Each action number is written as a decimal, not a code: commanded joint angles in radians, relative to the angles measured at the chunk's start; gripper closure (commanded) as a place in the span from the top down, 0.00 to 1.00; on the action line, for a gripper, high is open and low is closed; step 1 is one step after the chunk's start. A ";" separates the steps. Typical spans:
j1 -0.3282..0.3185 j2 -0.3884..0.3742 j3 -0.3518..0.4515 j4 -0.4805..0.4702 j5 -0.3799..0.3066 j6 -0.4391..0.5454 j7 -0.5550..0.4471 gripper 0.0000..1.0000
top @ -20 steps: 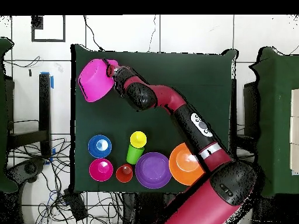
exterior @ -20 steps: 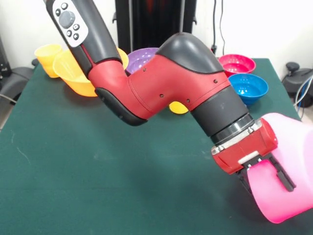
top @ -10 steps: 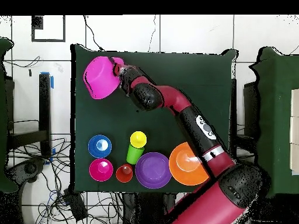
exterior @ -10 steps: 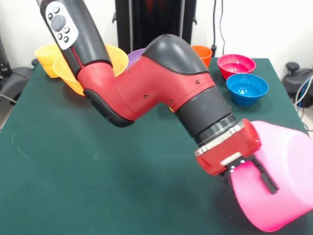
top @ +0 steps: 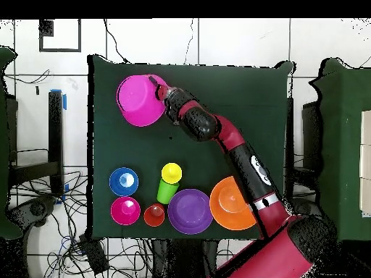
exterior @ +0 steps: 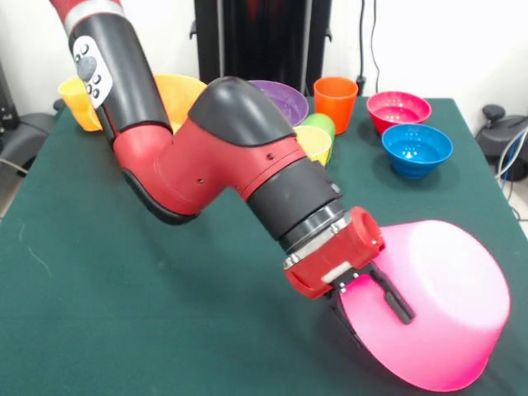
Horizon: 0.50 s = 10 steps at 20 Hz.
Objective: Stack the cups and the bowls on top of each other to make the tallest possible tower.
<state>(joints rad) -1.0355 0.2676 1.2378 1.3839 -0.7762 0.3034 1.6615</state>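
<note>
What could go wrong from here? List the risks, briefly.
1. The gripper holds the large hot pink bowl by its rim only, tilted mouth-down; the glossy plastic could slip or swing when set down.
2. The bowl sits near the table's edge in the overhead view; a poor release might send it off.
3. The arm reaches past the yellow cup in front of the green cup; retracting low could topple them.

I count 5 bowls: pink bowl (exterior: 441,309), orange bowl (exterior: 183,87), purple bowl (exterior: 285,99), crimson bowl (exterior: 399,107), blue bowl (exterior: 418,147). 4 cups: orange cup (exterior: 336,97), green cup (exterior: 323,124), middle yellow cup (exterior: 312,142), corner yellow cup (exterior: 73,97).
</note>
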 commanded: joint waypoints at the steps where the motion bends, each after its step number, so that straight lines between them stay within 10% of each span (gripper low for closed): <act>1: -0.016 0.139 -0.169 -0.160 -0.151 0.263 -0.888 1.00; 10: -0.069 0.232 -0.116 -0.161 -0.074 0.340 -1.176 1.00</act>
<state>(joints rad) -1.1150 0.3783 1.2473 1.3745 -0.7851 0.3975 1.2697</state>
